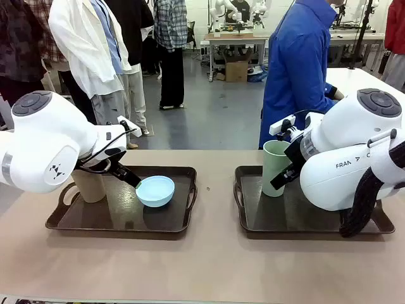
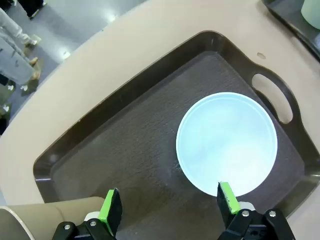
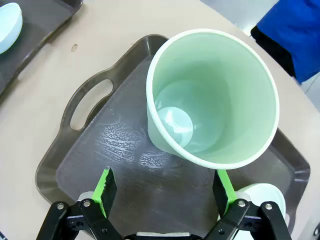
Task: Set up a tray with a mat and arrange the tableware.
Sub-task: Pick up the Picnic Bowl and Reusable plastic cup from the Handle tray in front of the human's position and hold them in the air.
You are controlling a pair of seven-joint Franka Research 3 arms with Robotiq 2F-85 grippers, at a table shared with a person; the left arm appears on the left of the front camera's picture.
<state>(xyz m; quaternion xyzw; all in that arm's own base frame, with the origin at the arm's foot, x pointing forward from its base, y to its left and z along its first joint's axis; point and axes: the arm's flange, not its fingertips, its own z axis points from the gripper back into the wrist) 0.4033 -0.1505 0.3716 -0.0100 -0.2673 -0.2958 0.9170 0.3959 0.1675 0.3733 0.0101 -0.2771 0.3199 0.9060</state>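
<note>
Left wrist view: left tool [image 2: 169,206] wide, empty. Blue bowl [image 2: 226,142] on left tray [image 2: 125,140] lies ahead, off-centre, its near rim at one pad. Right tool [image 3: 164,187] wide, empty; green cup [image 3: 212,97] upright just ahead on right tray [image 3: 115,145], off-centre to the right.

Partial black lettering "FRAN", "A" on right arm [image 1: 342,180] white shell.
</note>
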